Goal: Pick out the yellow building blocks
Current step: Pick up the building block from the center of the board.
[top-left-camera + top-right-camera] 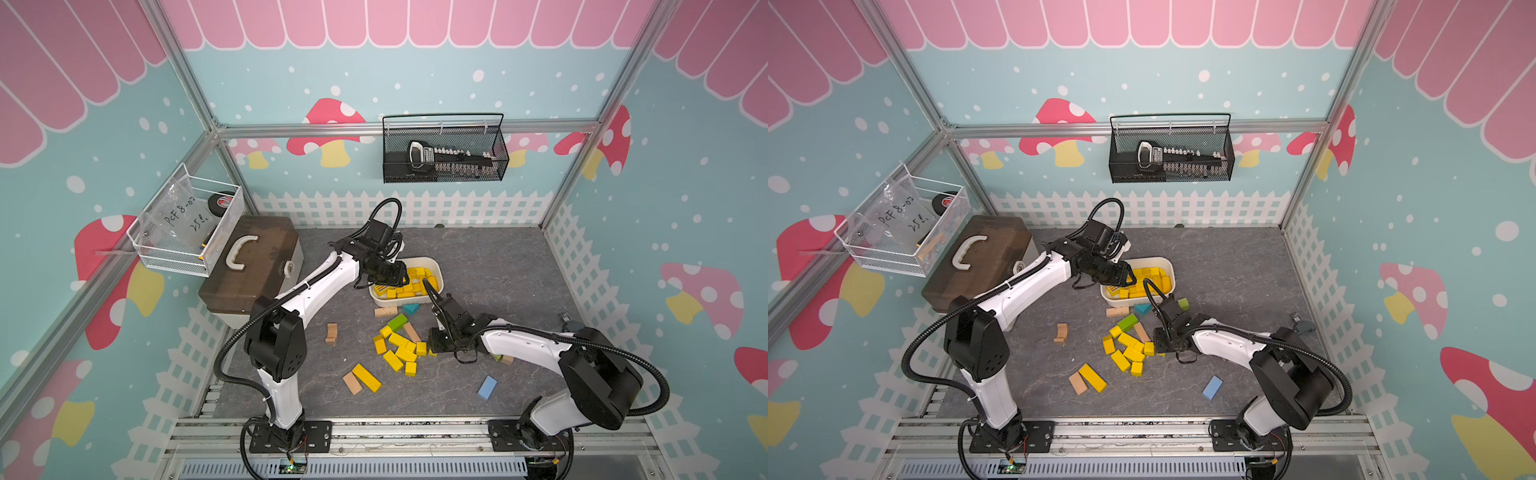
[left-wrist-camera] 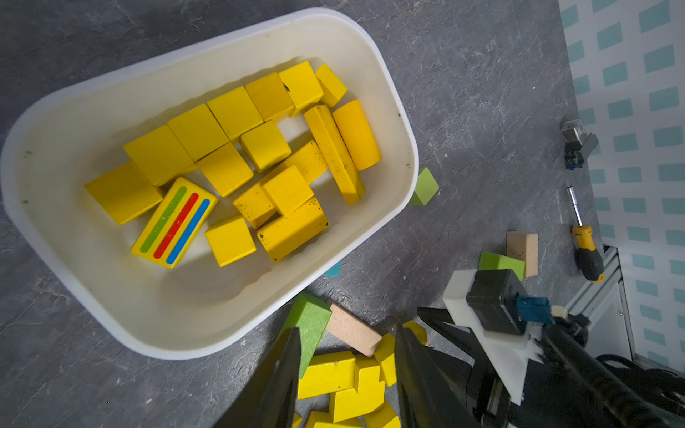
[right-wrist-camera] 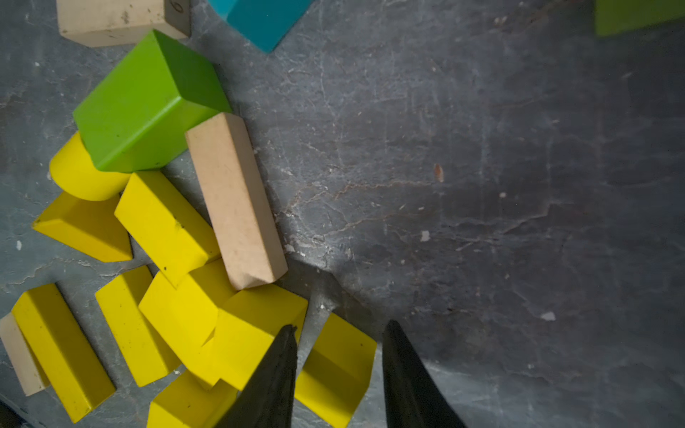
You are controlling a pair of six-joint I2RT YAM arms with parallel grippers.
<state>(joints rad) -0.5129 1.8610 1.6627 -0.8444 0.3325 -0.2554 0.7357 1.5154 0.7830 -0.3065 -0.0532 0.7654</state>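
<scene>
Seventeen yellow blocks (image 2: 224, 168) lie in the bin (image 2: 92, 296), perhaps ten on the bench (image 1: 498, 270). Left gripper (image 2: 346, 328) hangs parted, empty, at the bin's left rim. Right gripper (image 3: 341, 324) brackets one block (image 3: 333, 370); whether pinched, cannot tell.

tub (image 2: 111, 281) white. blocks (image 2: 159, 153) inside bright yellow; striped block (image 2: 174, 222) carries green, red, blue bands. floor (image 3: 482, 185) grey, marbled. loose: green block (image 3: 144, 103), tan block (image 3: 235, 200), teal block (image 3: 263, 18).

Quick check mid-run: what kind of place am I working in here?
Probably a staged robot test cell, not a playroom: aluminium frame carrying mushroom-print wall panels, a hanging mesh basket of tools.
</scene>
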